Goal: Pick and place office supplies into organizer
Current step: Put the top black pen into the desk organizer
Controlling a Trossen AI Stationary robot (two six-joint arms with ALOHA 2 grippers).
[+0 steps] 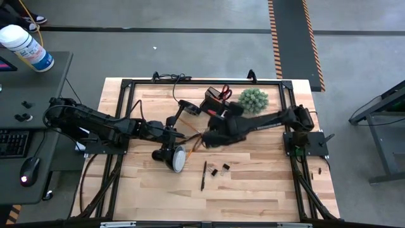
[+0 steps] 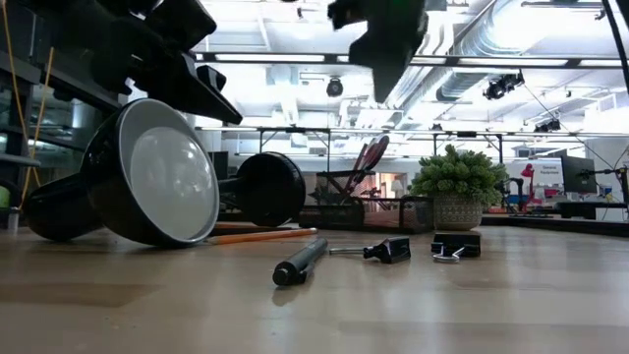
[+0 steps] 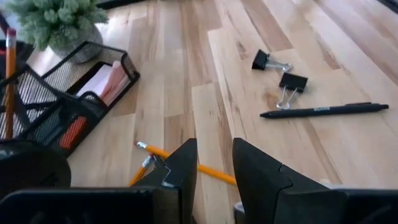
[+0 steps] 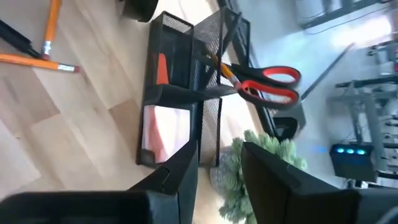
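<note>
Wooden desk, from above: organizer at the back, pen and clips loose in front. Left wrist: left tool empty, fingers apart, over pencils. Right wrist: right tool apart, empty, over the organizer. Risk: pencils rolling away.

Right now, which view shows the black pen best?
The left wrist view: the black pen lies unobstructed, full length on the wood beside two binder clips. The high view shows it small, the low view end-on and foreshortened; the right wrist view misses it.
</note>
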